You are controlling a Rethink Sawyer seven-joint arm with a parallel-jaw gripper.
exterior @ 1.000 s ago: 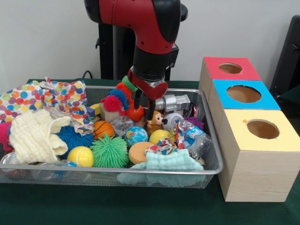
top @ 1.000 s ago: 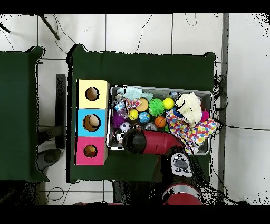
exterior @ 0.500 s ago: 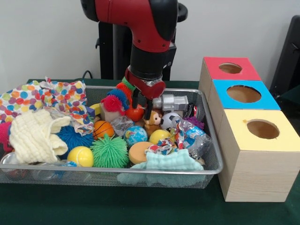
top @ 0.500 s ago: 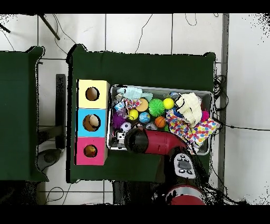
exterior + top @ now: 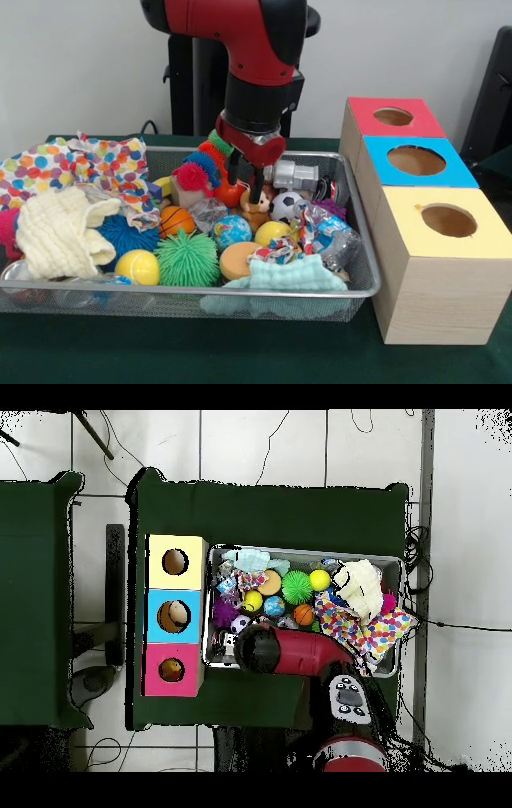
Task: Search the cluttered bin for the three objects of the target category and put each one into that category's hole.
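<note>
Red-shelled, the gripper [image 5: 245,182] hangs in the wire bin [image 5: 362,264] with its two dark fingers [image 5: 254,190] spread, empty, just above a small brown toy animal [image 5: 254,216] beside the soccer ball [image 5: 285,206].

A silver wire-mesh bin [image 5: 356,276] sits on a dark green tablecloth [image 5: 240,352]. Inside it: a cream cloth [image 5: 56,232], a white cloth with multicoloured dots [image 5: 96,164], a spiky green ball [image 5: 186,258], a spiky blue ball [image 5: 128,234], a plain yellow ball [image 5: 138,266], a black-and-white football [image 5: 285,206] and a pale mint cloth [image 5: 292,276]. Beside the bin, the wooden boxes carry a red top [image 5: 392,118], a blue top [image 5: 416,162] and a yellow top [image 5: 448,222]. The arm [image 5: 248,48] above the bin is red and black.
</note>
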